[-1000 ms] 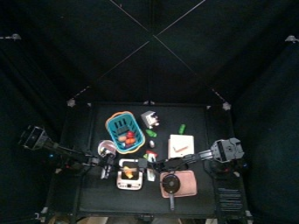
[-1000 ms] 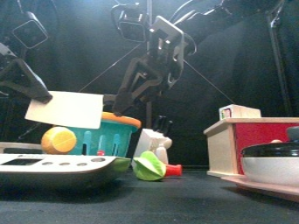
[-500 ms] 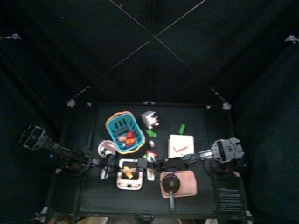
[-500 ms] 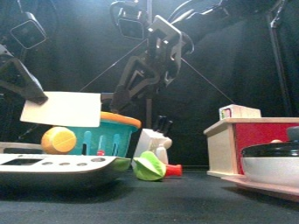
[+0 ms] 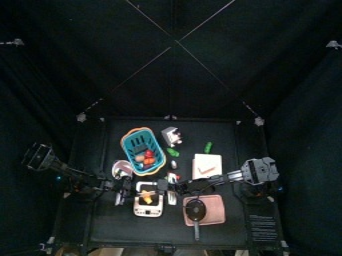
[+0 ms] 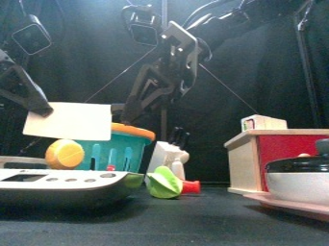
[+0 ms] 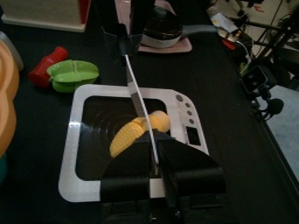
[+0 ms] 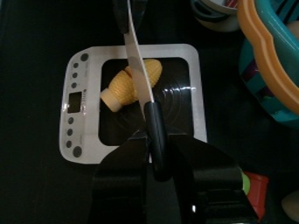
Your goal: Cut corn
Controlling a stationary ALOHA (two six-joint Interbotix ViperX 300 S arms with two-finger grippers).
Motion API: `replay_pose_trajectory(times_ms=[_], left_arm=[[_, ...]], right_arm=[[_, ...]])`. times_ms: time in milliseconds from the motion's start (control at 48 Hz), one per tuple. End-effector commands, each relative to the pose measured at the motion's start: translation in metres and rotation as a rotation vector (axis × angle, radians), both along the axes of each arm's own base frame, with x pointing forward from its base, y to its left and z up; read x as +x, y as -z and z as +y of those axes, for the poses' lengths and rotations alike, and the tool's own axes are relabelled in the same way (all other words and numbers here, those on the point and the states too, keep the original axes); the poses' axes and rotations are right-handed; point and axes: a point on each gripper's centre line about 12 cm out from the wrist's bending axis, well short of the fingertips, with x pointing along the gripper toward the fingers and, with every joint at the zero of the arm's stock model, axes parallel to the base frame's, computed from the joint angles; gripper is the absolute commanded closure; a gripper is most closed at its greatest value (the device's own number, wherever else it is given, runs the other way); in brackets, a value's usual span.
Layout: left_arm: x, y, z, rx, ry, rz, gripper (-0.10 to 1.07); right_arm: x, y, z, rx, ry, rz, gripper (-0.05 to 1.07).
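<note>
Yellow corn lies on the white scale at the near edge, left of middle, where my 2 grippers, left and right, each clamp 1 end of the knife, apparently to steady its edge crosswise above the cob.

One corn is counted on one white scale, with one white knife blade seen edge-on above it. Beside the scale, one green piece and one red piece are counted. One teal basket and one pink cutting board are seen on the worktop.
</note>
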Motion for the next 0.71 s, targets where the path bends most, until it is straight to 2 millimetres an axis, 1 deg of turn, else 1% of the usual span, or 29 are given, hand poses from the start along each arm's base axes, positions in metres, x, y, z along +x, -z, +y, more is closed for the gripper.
replay_pose_trajectory(times_ms=[0,688], left_arm=[[0.007,-0.009,-0.005,-0.006,0.013,-0.035,0.57],[0.006,-0.009,-0.009,-0.008,0.025,-0.031,0.57]], right_arm=[[0.009,-0.033,-0.021,0.001,0.039,-0.088,0.51],[0.011,-0.021,-0.021,0.004,0.042,-0.062,0.51]])
